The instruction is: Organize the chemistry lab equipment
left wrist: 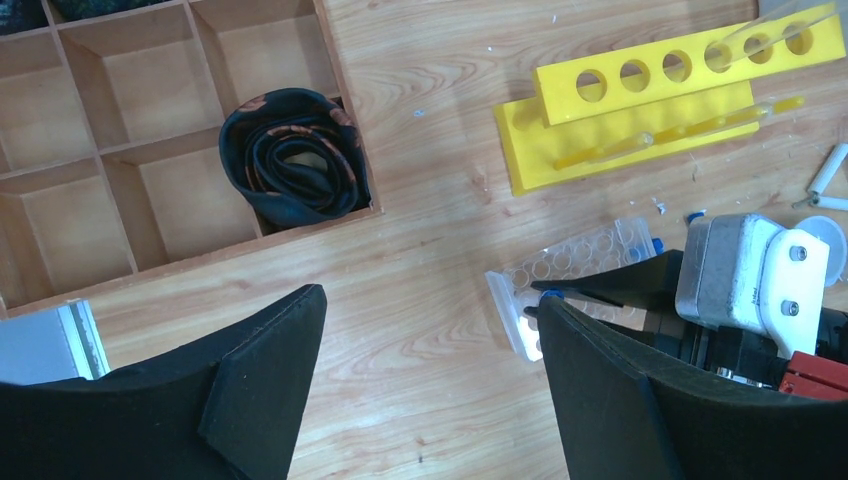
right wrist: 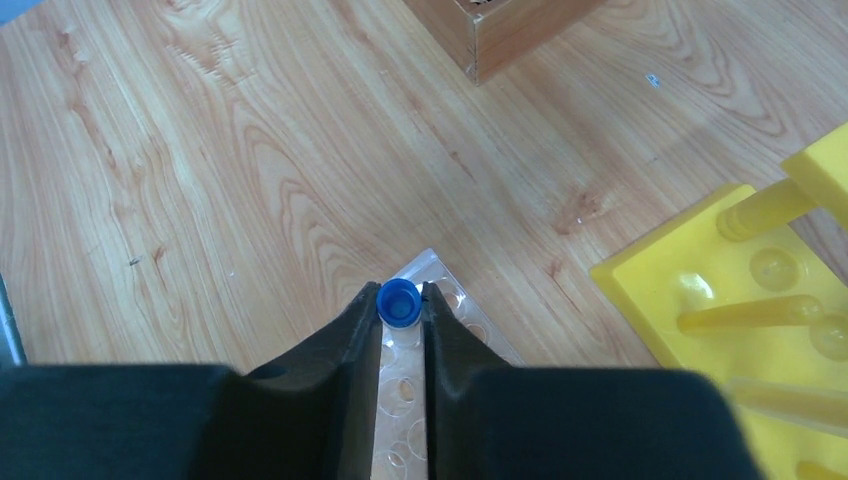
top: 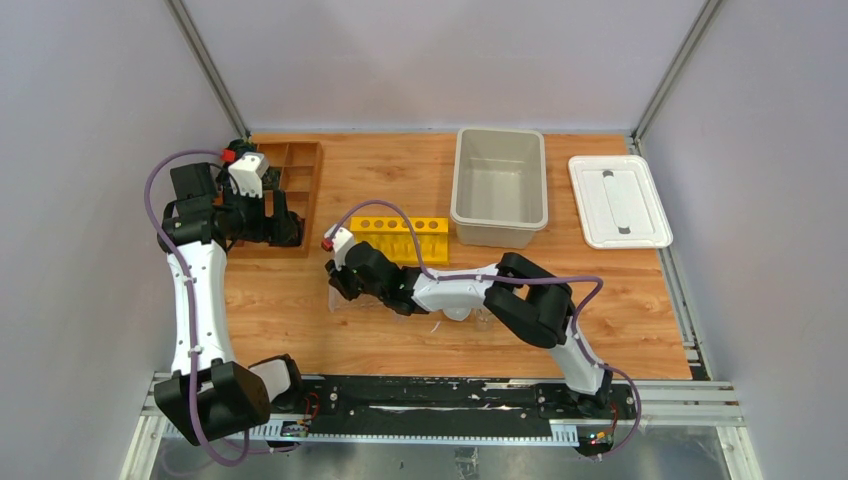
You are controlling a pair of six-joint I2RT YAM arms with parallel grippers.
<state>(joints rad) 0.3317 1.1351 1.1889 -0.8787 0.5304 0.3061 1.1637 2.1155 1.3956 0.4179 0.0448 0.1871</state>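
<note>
A clear plastic rack (top: 348,302) (left wrist: 575,262) (right wrist: 456,299) lies flat on the wooden table in front of the yellow rack. My right gripper (top: 338,284) (right wrist: 400,298) hangs low over the clear rack's end, opening around the blue cap of a thin tube (right wrist: 399,303) that stands upright in a rack hole. In the left wrist view the same blue cap (left wrist: 548,293) peeks out between the right gripper's black fingers. My left gripper (top: 283,228) (left wrist: 430,300) hovers open and empty by the wooden tray's near corner. A white round bowl (left wrist: 823,234) shows at the far right edge.
The brown wooden compartment tray (top: 291,170) (left wrist: 120,170) holds a rolled black item (left wrist: 295,155). A yellow tube rack (top: 405,236) (left wrist: 640,120) (right wrist: 740,290) has clear tubes lying on it. A grey bin (top: 500,185) and its white lid (top: 618,200) stand at the back right.
</note>
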